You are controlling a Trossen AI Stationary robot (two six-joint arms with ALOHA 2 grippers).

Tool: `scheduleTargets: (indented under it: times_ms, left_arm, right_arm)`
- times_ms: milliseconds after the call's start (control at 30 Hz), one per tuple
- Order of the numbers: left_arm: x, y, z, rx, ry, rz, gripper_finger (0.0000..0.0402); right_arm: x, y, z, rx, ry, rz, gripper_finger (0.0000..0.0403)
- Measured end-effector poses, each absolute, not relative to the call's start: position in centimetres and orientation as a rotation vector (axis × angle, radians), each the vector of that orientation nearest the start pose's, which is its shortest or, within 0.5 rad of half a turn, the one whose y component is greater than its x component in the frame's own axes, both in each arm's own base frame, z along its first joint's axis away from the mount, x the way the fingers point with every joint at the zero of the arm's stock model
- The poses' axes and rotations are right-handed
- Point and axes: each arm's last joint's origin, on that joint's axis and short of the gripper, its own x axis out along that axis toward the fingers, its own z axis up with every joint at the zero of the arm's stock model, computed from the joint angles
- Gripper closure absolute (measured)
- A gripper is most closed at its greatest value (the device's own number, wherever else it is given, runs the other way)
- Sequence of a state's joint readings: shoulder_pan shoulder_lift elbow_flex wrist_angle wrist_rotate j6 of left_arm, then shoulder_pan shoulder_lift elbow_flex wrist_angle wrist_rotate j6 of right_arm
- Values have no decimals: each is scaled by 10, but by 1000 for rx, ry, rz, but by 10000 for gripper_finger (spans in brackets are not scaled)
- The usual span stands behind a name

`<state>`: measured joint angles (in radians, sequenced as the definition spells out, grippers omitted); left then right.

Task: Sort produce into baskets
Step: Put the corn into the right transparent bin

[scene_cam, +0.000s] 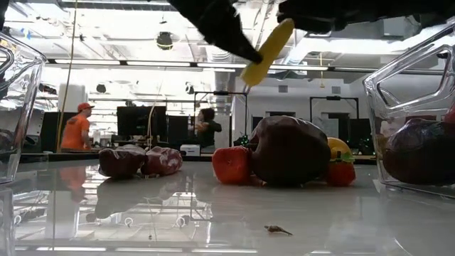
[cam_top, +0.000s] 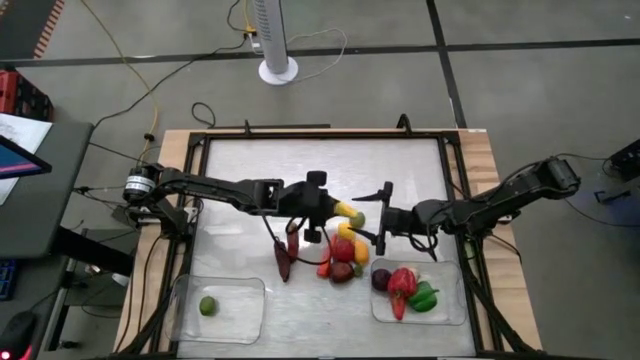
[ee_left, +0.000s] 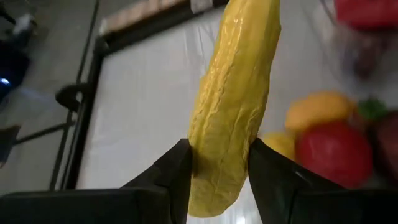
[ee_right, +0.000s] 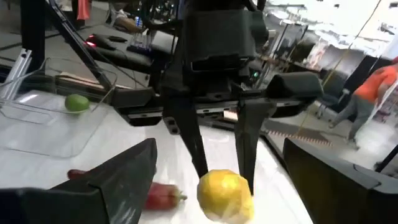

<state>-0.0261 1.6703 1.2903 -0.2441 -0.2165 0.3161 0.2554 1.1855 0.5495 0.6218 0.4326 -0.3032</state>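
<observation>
My left gripper (cam_top: 335,208) is shut on a long yellow ribbed piece of produce (ee_left: 233,99), held in the air above the table's middle; it also shows in the low view (scene_cam: 266,51). My right gripper (cam_top: 380,215) is open and empty just to the right of it, facing it. A pile of produce (cam_top: 342,255) lies on the table below: red pieces, yellow pieces and a dark purple one (scene_cam: 288,151). Two dark red pieces (scene_cam: 138,160) lie left of the pile. The left basket (cam_top: 245,320) holds a lime (cam_top: 208,305). The right basket (cam_top: 450,310) holds red, green and dark purple pieces. My left gripper pinches the yellow piece between its two fingers (ee_left: 177,171), on its two long sides near one end (ee_left: 214,180). The fingers come from the table's left, slanting down, and lie across the piece. The piece is lifted clear and tilted, its longer part reaching past the fingertips.
A dark frame (cam_top: 200,170) runs round the white table top. There is bare table at the far side (cam_top: 300,160) and between the two baskets (cam_top: 320,320). People stand in the room beyond the table (scene_cam: 78,124).
</observation>
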Motion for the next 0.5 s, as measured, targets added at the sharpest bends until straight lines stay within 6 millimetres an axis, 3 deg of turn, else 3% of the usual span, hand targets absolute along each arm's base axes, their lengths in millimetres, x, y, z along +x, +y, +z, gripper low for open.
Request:
scheduleTargets:
  times_ms: [200, 500]
  left_arm:
    - [382, -5, 287, 366, 490, 71, 279]
    - [384, -6, 292, 357, 427, 39, 279]
  right_arm:
    - [243, 50, 251, -339, 30, -178, 73]
    - [243, 50, 251, -343, 37, -193, 187]
